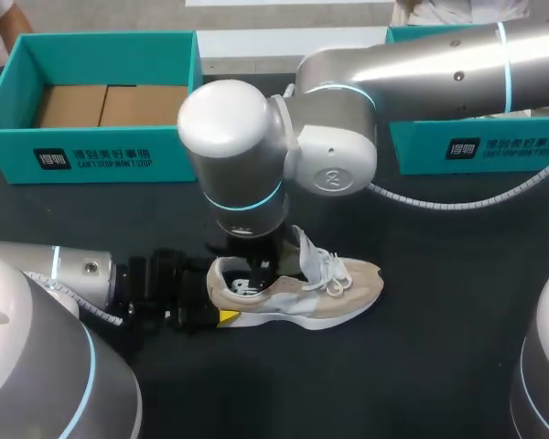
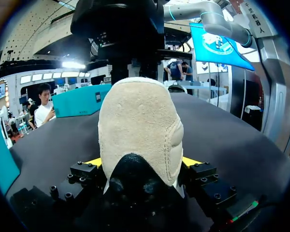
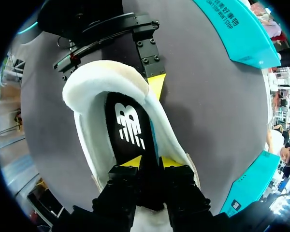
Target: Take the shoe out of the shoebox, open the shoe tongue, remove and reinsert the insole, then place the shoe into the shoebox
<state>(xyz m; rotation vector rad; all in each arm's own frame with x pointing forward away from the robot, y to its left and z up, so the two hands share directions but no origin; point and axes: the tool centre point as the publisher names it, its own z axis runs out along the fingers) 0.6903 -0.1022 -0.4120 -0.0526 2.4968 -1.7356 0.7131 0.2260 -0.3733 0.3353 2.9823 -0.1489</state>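
A beige shoe (image 1: 297,288) with white laces lies on its sole on the dark table (image 1: 421,347), heel towards my left arm. My left gripper (image 1: 221,294) has the heel (image 2: 137,130) between its yellow fingertips (image 2: 94,161), which press on both sides of it. My right gripper (image 1: 256,274) reaches down from above into the shoe's mouth. In the right wrist view its tips (image 3: 151,163) stand slightly apart just over the black insole (image 3: 128,128), which lies flat inside the shoe. The tongue stands up beside my right wrist.
An open teal shoebox (image 1: 91,151) with cardboard inside stands at the back left. A second teal box part (image 1: 476,146) is at the back right, behind my right arm. Bare table lies in front of the shoe.
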